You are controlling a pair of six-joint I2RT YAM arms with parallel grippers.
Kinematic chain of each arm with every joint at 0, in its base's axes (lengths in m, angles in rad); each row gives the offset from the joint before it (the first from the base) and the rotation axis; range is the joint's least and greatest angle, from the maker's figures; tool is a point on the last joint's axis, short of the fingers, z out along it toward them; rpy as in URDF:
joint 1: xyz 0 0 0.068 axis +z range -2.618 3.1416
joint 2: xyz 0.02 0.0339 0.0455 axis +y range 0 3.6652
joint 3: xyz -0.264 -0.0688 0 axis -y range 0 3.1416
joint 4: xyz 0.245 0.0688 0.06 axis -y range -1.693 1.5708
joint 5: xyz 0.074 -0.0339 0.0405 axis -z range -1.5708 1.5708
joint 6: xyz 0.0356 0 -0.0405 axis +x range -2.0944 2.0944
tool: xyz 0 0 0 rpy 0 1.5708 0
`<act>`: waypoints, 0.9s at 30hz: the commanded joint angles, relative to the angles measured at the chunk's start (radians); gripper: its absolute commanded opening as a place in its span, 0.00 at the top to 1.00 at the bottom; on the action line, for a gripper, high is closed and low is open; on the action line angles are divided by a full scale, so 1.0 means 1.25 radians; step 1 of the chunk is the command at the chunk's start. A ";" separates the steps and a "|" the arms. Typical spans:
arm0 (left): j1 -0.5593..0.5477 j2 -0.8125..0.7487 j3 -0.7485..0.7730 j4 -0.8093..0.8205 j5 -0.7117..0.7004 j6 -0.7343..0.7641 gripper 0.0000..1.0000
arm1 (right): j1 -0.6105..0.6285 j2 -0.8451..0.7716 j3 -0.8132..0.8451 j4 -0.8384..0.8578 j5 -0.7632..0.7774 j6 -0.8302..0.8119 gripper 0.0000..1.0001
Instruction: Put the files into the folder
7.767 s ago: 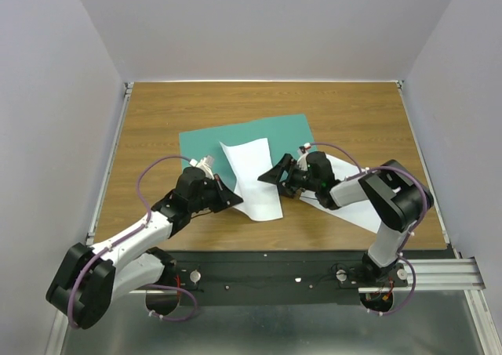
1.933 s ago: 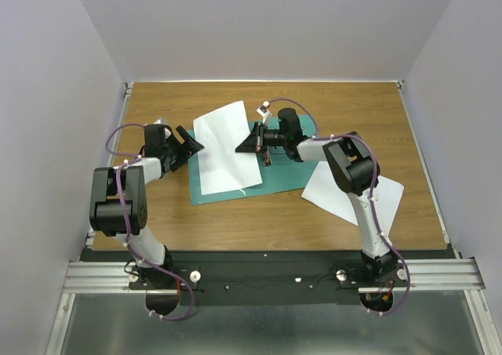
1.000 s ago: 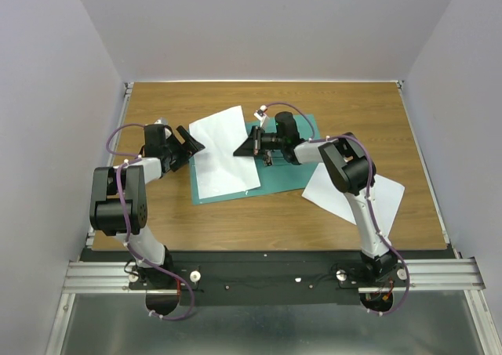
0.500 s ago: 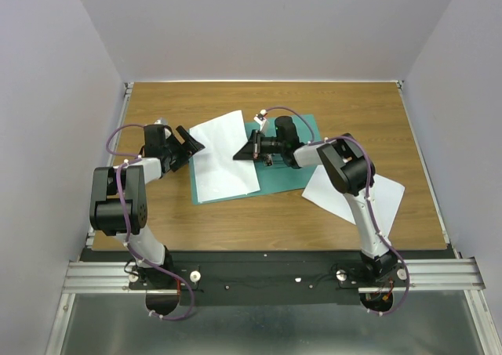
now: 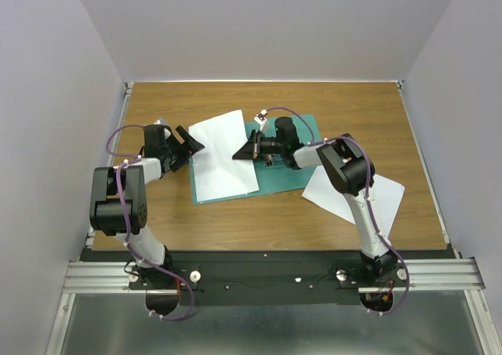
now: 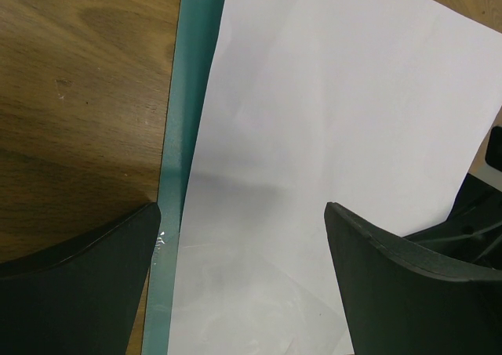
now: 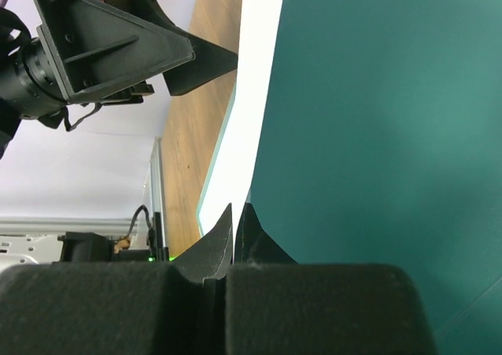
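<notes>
Nearest the camera, a metal rail [image 5: 267, 277] is carrying both arm bases along the table's [image 5: 235, 222] front edge. Just beyond it on the right, a second sheet [image 5: 328, 192] of white paper is lying flat on the bare wood, well apart from the left arm. The right arm is rising across it and hiding a strip through its middle.

Further in, the green folder [image 5: 278, 175] is lying flat near the middle of the table. A white sheet [image 5: 223, 155] is resting on its left part, skewed, with its far corner hanging past the folder's edge over the wood. In the left wrist view a thin green strip of folder [image 6: 184, 135] is showing along the sheet's [image 6: 329, 135] left side.

The right gripper [image 5: 238, 155] is reaching in low over the folder from the right, so its body is covering part of the green cover. Its fingers are pressed together [image 7: 235, 214] and are pinching the right edge of the white sheet [image 7: 255, 73].

Opposite it, the left gripper [image 5: 190, 143] is pointing at the sheet's left edge with its jaws spread wide [image 6: 241, 208], straddling the folder's edge and holding nothing. Whether it is touching the paper cannot be told.

Behind everything, pale walls [image 5: 267, 26] are closing in the table.
</notes>
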 commanded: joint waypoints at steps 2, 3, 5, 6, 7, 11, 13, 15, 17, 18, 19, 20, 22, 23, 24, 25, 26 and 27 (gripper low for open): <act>0.001 0.019 -0.027 -0.050 0.012 -0.001 0.04 | 0.013 0.003 -0.019 0.042 0.019 0.014 0.99; 0.001 0.019 -0.027 -0.050 0.011 -0.001 0.04 | 0.015 0.003 -0.020 0.042 0.017 0.016 0.99; 0.001 0.019 -0.026 -0.050 0.011 -0.003 0.04 | 0.015 0.004 -0.022 0.047 0.020 0.018 0.99; 0.001 0.019 -0.027 -0.051 0.011 -0.003 0.04 | 0.016 0.005 -0.021 0.048 0.020 0.019 0.99; 0.001 0.019 -0.027 -0.050 0.012 -0.003 0.04 | 0.016 0.008 -0.021 0.048 0.021 0.020 0.99; 0.001 0.017 -0.028 -0.051 0.012 -0.003 0.04 | 0.020 0.015 -0.016 0.058 0.016 0.027 0.99; 0.001 0.017 -0.028 -0.051 0.012 -0.003 0.04 | 0.020 0.015 -0.015 0.059 0.015 0.029 0.99; 0.001 0.017 -0.028 -0.051 0.011 -0.003 0.04 | 0.021 0.018 -0.014 0.063 0.014 0.031 0.99; 0.001 0.017 -0.028 -0.050 0.012 -0.004 0.04 | 0.023 0.021 -0.011 0.063 0.011 0.034 0.99; 0.001 0.017 -0.028 -0.050 0.013 -0.004 0.04 | 0.023 0.022 -0.011 0.064 0.014 0.039 0.99; 0.001 0.017 -0.028 -0.051 0.012 -0.004 0.04 | 0.023 0.024 -0.013 0.065 0.016 0.040 0.99; 0.001 0.019 -0.029 -0.051 0.011 -0.006 0.04 | 0.023 0.024 -0.015 0.068 0.020 0.041 0.99; 0.001 0.017 -0.029 -0.051 0.010 -0.005 0.04 | 0.023 0.019 -0.025 0.068 0.032 0.040 0.99; 0.001 0.017 -0.029 -0.051 0.010 -0.005 0.04 | 0.023 0.016 -0.029 0.067 0.036 0.041 0.99; 0.001 0.017 -0.029 -0.051 0.010 -0.005 0.04 | 0.023 0.015 -0.032 0.068 0.037 0.036 0.99; 0.001 0.017 -0.029 -0.051 0.010 -0.005 0.04 | 0.023 0.014 -0.034 0.068 0.037 0.038 0.99; 0.001 0.017 -0.029 -0.051 0.010 -0.005 0.04 | 0.023 0.015 -0.034 0.068 0.037 0.039 0.99; 0.001 0.019 -0.028 -0.053 0.010 -0.005 0.04 | 0.023 0.015 -0.034 0.067 0.035 0.038 0.99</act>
